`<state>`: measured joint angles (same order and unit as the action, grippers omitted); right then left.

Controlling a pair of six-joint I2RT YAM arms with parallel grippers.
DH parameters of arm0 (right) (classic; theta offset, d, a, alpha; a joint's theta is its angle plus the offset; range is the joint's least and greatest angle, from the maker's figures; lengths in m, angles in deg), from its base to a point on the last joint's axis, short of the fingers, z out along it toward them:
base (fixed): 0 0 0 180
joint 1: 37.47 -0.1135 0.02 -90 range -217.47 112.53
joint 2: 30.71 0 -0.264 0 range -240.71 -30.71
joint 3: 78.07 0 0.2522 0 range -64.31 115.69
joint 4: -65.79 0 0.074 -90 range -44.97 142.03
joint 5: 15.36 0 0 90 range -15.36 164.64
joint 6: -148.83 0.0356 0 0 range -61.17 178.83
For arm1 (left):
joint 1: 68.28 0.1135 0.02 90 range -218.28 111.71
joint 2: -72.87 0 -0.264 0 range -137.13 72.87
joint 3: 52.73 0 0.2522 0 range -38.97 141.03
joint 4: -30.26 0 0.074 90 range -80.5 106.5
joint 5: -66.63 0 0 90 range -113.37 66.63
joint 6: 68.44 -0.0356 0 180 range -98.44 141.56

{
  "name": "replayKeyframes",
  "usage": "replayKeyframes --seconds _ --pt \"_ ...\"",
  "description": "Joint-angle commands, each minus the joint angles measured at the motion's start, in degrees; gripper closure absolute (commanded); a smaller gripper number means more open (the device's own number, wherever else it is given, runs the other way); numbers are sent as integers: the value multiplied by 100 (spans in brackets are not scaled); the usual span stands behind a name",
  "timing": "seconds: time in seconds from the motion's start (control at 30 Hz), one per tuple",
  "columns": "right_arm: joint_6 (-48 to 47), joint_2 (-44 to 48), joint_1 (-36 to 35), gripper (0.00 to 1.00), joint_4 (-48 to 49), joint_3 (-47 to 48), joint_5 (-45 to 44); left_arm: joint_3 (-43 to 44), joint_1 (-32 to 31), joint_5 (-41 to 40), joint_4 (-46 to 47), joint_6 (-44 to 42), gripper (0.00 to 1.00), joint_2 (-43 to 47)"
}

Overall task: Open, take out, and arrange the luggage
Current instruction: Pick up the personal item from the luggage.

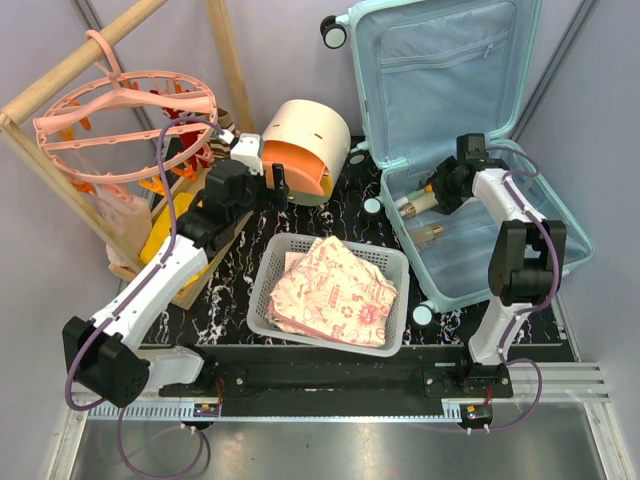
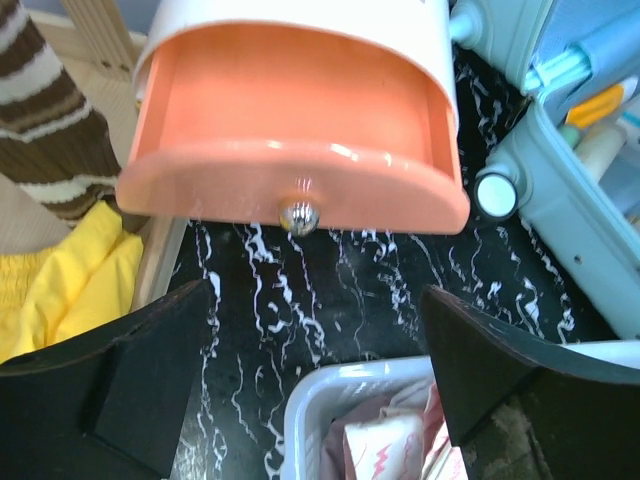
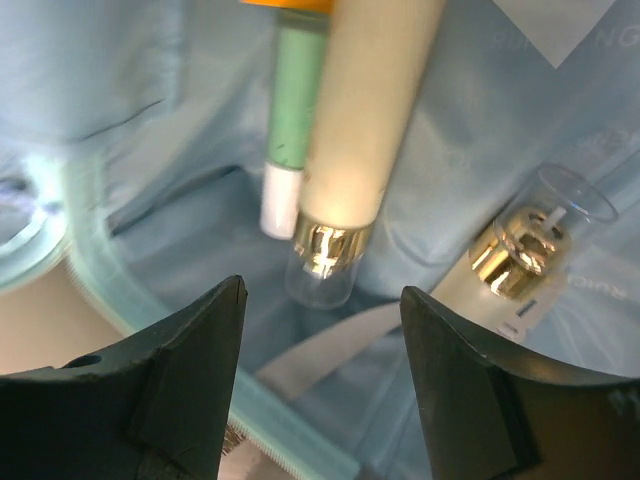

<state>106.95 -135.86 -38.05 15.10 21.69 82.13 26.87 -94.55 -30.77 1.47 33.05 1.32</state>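
I have my right gripper [image 3: 322, 290] spread and empty inside the open luggage [image 1: 440, 90] at upper right of the top view, with a cream tube [image 3: 360, 110] just ahead, long axis running up-frame away from the jaws, while the left gripper [image 2: 315, 292], likewise released, faces the drawer box [image 2: 300, 100].

Nothing can be read with certainty. Faint pale lettering repeats across the light blue fabric lining [image 3: 520, 90] of the pale mint-blue hard-shell suitcase [image 1: 470, 275], beyond the right jaws and toward their right side, too blurred to spell out.
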Motion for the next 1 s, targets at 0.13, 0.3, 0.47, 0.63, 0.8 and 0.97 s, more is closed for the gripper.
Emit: replayKeyframes --seconds 0.13,0.3,0.47,0.63,0.8,0.97 --pt "1085 -586 23 30 581 -127 -89 -168 -46 -279 228 -138 9 203" --pt "1454 -1016 23 35 924 -145 69 -142 -46 -262 255 -59 9 106" --pt "1253 -1210 23 40 951 -22 -361 -124 -46 -271 255 -120 9 54" --pt "1217 -1429 -12 43 1012 -101 -802 -63 -46 -218 220 -208 8 -8" --pt "1138 -1825 -170 45 1038 206 -775 34 -37 -227 158 -278 8 -43" --pt "1034 -1773 -197 80 1056 207 -792 174 -37 -271 53 -296 8 -26"
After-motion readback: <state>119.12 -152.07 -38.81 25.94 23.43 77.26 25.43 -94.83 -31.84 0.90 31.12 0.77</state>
